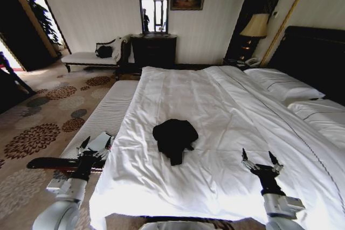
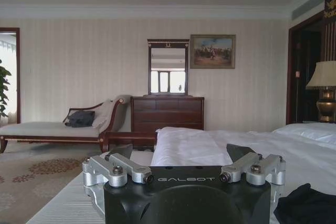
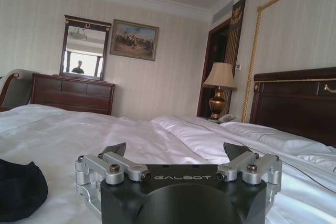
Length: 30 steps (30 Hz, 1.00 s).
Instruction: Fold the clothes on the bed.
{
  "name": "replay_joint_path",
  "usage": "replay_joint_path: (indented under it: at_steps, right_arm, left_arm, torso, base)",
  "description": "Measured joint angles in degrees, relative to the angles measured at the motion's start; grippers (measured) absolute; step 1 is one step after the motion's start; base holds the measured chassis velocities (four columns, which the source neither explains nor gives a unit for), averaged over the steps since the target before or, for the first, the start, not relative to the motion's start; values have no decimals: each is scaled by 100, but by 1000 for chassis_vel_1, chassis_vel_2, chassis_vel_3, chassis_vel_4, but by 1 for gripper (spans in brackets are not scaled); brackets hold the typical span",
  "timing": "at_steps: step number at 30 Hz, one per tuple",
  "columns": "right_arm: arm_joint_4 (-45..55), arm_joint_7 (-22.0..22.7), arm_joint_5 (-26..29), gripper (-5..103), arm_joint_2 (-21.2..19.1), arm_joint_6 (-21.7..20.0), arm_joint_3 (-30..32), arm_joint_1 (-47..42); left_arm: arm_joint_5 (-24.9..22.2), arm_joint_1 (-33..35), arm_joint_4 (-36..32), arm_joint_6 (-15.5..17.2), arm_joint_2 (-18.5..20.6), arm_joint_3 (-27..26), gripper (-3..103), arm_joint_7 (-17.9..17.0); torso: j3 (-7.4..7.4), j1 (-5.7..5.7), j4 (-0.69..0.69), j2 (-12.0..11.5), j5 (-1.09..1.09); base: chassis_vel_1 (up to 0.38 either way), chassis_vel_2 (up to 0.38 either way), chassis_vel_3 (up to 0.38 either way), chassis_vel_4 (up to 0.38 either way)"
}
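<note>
Jaws on both grippers are standing spread and gripping nothing: the left gripper (image 1: pixel 96 145) is hovering off the bed's near-left edge, beyond the shirt's left side, and the right gripper (image 1: pixel 261 161) is hovering over the duvet to the shirt's right, each well apart from the shirt.

Biggest by far, the bed (image 1: pixel 226 106) is wearing a smooth white duvet, soft and faintly creased, with plump pillows (image 1: pixel 283 83) lying beyond the shirt toward the dark wooden headboard (image 1: pixel 315 57). That loose cover is likely the main hazard: jaws closing low could be pinching duvet together with the garment and dragging both.

Smaller, the shirt (image 1: pixel 174 137) is lying bunched in a dark rumpled heap near the middle of the bed's near half, limp and thin-looking, its outline irregular with a tail pointing toward the bed's near side. Sleeves and hem cannot be told apart in the heap, so a grasp may be catching several layers at once, and the shirt would then be lifting as a clump instead of spreading flat.
</note>
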Motion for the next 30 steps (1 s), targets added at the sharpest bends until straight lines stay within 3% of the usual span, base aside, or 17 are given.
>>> replay_joint_path:
  at_steps: [23,27,30]
  right_arm:
    - [8,103,-175,100,-35,75,9,18]
    - [33,-68,-137,100,-110,134,-18,13]
    - [224,-141,209,100,-331,-137,-59,-8]
  left_arm:
    - [-4,-41,-7,32,8,10,100,1]
    - [-53,-143,85,143,88,-5,100,-2]
    - [-184,-389,179,352,222,-18,100,-2]
  torso:
    - [0,0,0,0,-1]
    - [1,1,1,0,-3]
    - [1,2,0,0,0]
  base:
    - [-59,-35,52,32]
    - [-2,67,-4,-67]
    - [5,17,4,-7]
